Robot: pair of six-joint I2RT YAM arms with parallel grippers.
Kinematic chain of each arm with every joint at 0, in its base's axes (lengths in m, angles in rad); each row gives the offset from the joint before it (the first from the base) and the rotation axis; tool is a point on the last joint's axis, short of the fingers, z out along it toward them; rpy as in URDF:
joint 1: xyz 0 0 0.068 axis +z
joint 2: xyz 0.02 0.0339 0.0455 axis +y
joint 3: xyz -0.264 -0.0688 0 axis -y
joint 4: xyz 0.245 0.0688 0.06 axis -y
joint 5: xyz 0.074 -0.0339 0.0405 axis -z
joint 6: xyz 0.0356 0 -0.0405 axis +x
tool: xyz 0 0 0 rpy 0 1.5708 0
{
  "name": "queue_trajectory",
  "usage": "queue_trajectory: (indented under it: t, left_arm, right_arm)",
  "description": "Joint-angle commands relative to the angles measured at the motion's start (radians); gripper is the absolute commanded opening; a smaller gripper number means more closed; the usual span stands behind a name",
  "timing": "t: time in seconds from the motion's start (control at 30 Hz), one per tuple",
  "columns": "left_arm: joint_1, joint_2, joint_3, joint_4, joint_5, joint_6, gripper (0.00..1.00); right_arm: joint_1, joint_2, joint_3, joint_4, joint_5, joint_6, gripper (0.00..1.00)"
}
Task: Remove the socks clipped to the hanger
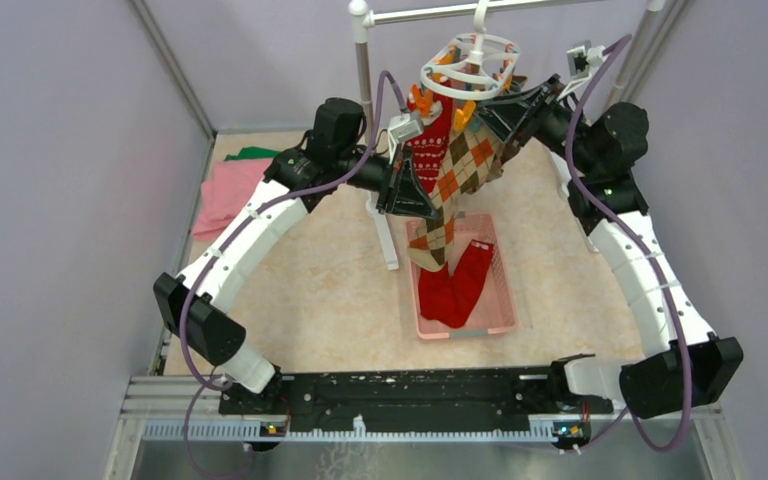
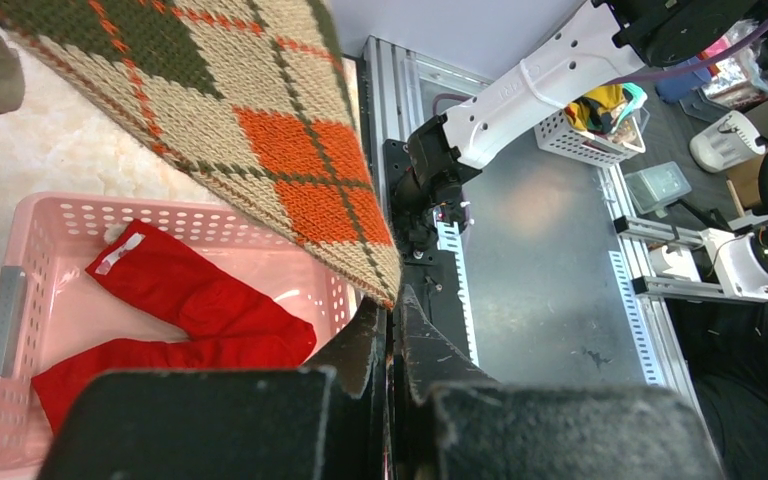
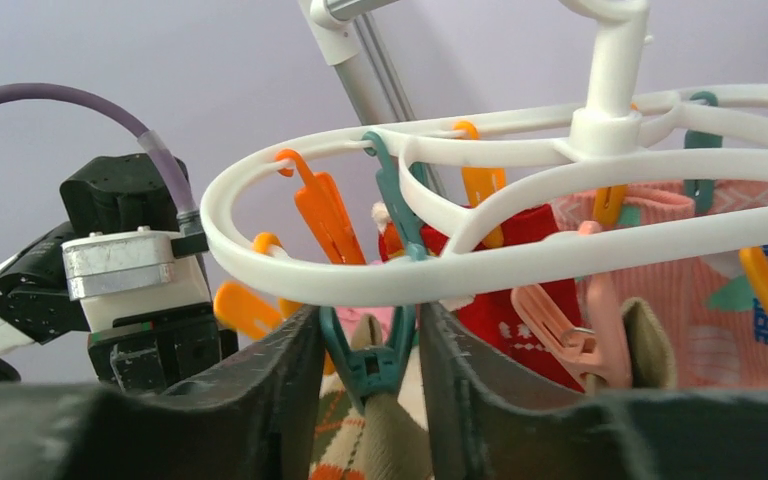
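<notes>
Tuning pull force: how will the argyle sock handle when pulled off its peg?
Likely floppy: the argyle sock drapes limp below the hanger. Probably light and grippy; its coarse knit sits pinched between the left fingers.

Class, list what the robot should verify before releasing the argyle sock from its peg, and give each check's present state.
1. Right gripper straddles the teal peg: ok.
2. Teal peg squeezed open: not yet.
3. Left gripper pinches the argyle sock: ok.
4. Pink basket lies under the argyle sock: ok.
5. Hanger free of other socks: not ok.
</notes>
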Motion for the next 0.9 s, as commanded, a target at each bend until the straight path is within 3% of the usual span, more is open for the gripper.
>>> queue_trajectory:
  t: [0.0, 0.17, 0.3, 0.4, 0.6, 0.87]
  left_arm:
    - [-0.002, -0.042, 0.001, 0.016, 0.033, 0.005, 0.00]
    - [-0.001, -0.040, -0.010, 0.004, 0.006, 0.029, 0.00]
    - [-0.001, -0.032, -0.021, 0.004, -0.041, 0.037, 0.00]
    - [-0.001, -0.024, -0.024, 0.008, -0.111, 0.038, 0.00]
    - [-0.002, 0.008, -0.080, 0.025, -0.244, 0.111, 0.00]
    - [-0.003, 0.049, -0.122, 0.087, -0.231, 0.105, 0.00]
  right_arm:
    - [0.023, 0.014, 0.056, 0.088, -0.007, 0.037, 0.34]
    - [0.025, 0.014, 0.045, 0.134, -0.006, 0.076, 0.25]
    - [0.030, 0.014, 0.048, 0.136, 0.004, 0.083, 0.00]
    - [0.045, 0.007, 0.057, 0.102, 0.033, 0.059, 0.00]
    - [0.110, 0.010, 0.132, -0.118, 0.163, -0.081, 0.00]
    - [0.125, -0.003, 0.128, -0.176, 0.238, -0.101, 0.00]
